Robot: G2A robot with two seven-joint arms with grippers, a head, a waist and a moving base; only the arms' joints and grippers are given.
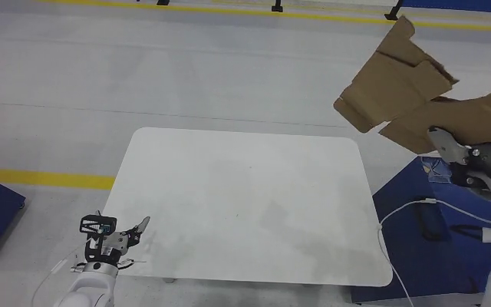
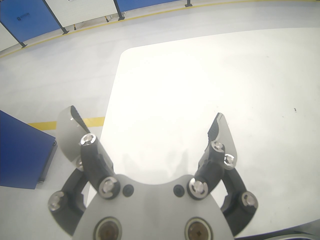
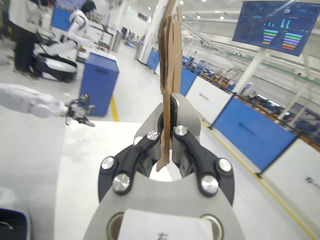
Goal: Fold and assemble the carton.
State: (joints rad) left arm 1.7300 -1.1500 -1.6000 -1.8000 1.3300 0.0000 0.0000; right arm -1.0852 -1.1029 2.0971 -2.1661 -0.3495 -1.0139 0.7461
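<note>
The carton [image 1: 395,77] is a flat brown cardboard blank, not yet folded into a box. In the top view it hangs in the air past the table's [image 1: 245,207] far right corner, well off the tabletop. Its panels and flaps are spread out, with cut notches along the edges and crease lines across the face. One flap sticks up toward the far side, and a second brown panel lies lower, toward the right edge of the view. In the right wrist view it is edge-on — a thin stack of layers rising straight up from between the fingers, slightly ragged where the flaps part.

The right gripper [image 3: 167,116] is clamped on the carton's lower edge, its pads pressed against both faces.

The left gripper [image 2: 146,114] is spread wide and holds nothing — it hovers over the table's near left corner, well apart from the carton.

A blue cabinet [image 1: 430,261] stands beside the table's right edge, with a white cable [image 1: 399,219] trailing over it.
</note>
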